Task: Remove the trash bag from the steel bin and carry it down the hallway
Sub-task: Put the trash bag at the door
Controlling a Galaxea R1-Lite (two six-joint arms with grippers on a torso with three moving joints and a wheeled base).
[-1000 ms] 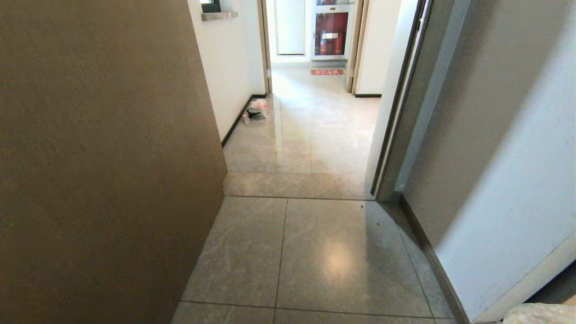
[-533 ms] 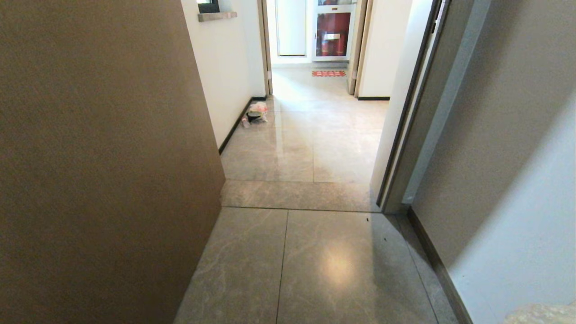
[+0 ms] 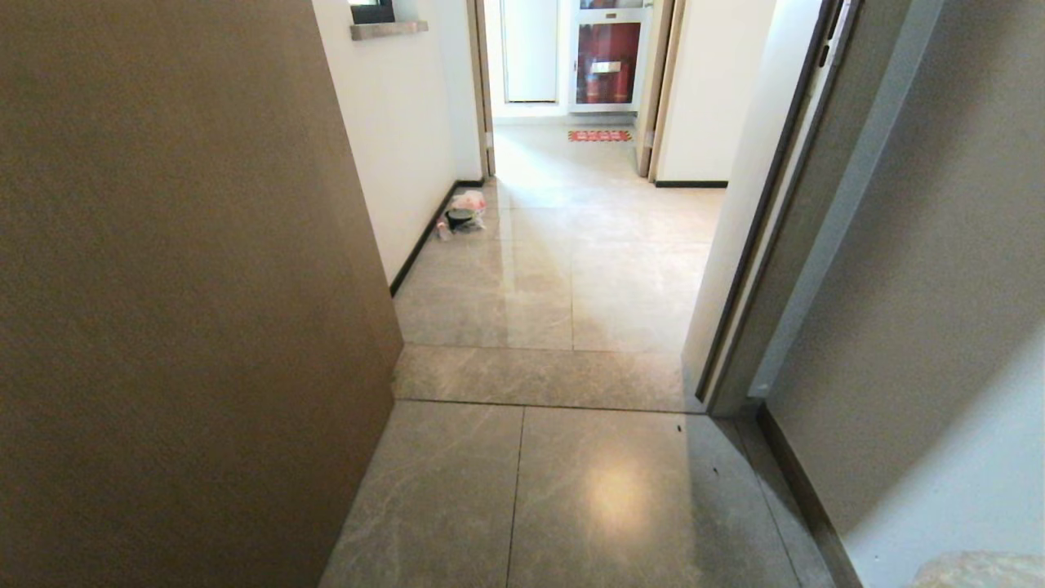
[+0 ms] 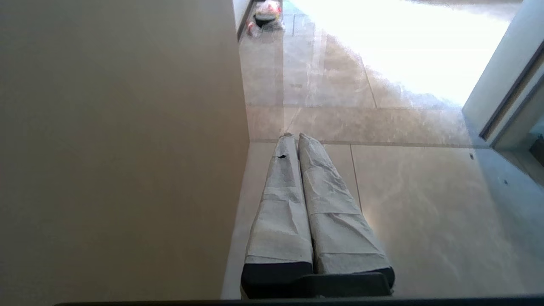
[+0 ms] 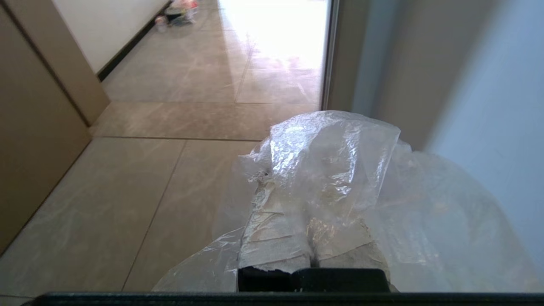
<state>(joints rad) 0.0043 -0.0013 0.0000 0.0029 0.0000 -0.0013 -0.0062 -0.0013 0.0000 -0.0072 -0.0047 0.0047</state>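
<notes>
The right gripper (image 5: pixel 312 238), clamped tight on the thin, crinkly clear plastic trash bag (image 5: pixel 340 170), carries it draped over its fingers, likely for hauling out. The left gripper (image 4: pixel 293 138) hangs closed and empty beside a tan panel (image 3: pixel 180 294). Ahead lies the grey-beige tiled hallway (image 3: pixel 563 269), a small bag with red-and-white contents (image 3: pixel 464 214) against its wall.

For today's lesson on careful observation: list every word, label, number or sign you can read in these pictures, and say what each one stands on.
No text can be read anywhere.
Red mat at the far doorway: patterned, any lettering too small to tell.
Red-fronted cabinet: a pale label-like patch, unreadable.
Small bag on the floor by the wall: red-and-white contents, print too small.
Clear trash bag over the right gripper: no print.
</notes>
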